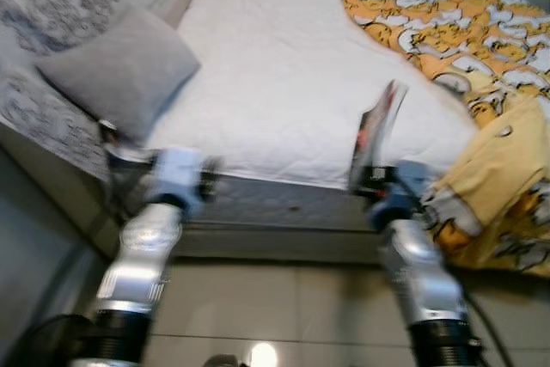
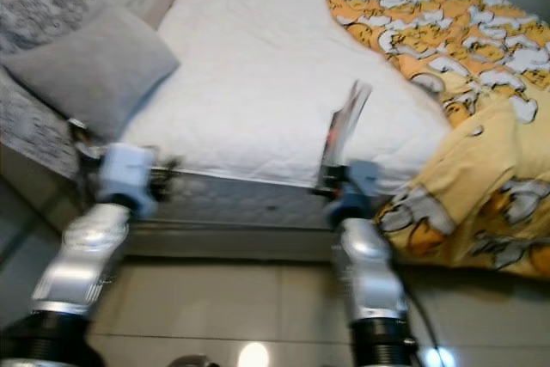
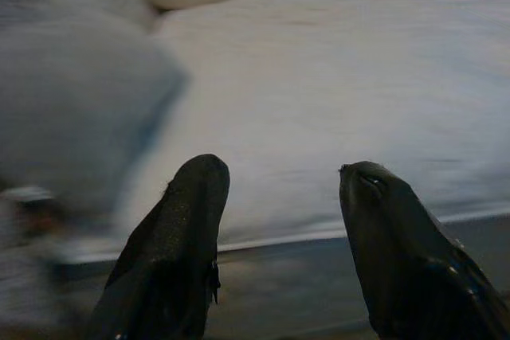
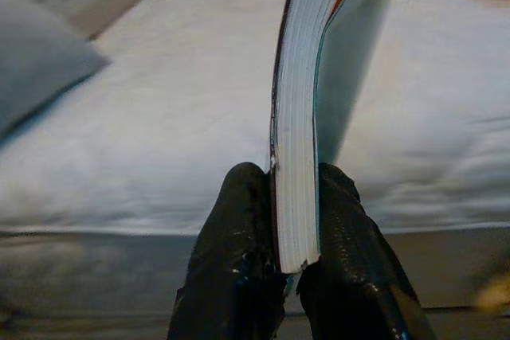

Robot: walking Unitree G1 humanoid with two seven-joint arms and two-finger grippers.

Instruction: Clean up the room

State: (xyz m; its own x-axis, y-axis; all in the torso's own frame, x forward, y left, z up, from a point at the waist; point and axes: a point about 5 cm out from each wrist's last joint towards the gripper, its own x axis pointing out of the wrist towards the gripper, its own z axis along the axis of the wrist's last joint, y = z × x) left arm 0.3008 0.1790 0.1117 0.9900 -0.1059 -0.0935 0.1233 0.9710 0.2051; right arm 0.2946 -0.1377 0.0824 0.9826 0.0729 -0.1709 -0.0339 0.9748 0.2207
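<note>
Right gripper clamps book upright, at 6 o'clock edge of bed. Left gripper open, empty.

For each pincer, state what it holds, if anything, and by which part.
Right pincer: a book, pinched at its lower edge. Left pincer: open, holding nothing.

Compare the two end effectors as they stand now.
The right end effector is shut on a book, which stands on edge above the foot of the bed; the left end effector is open and holds nothing. The right one is level with the bed's middle; the left one is near the grey pillow. Both have black fingers, are raised, and point toward the white mattress.
</note>
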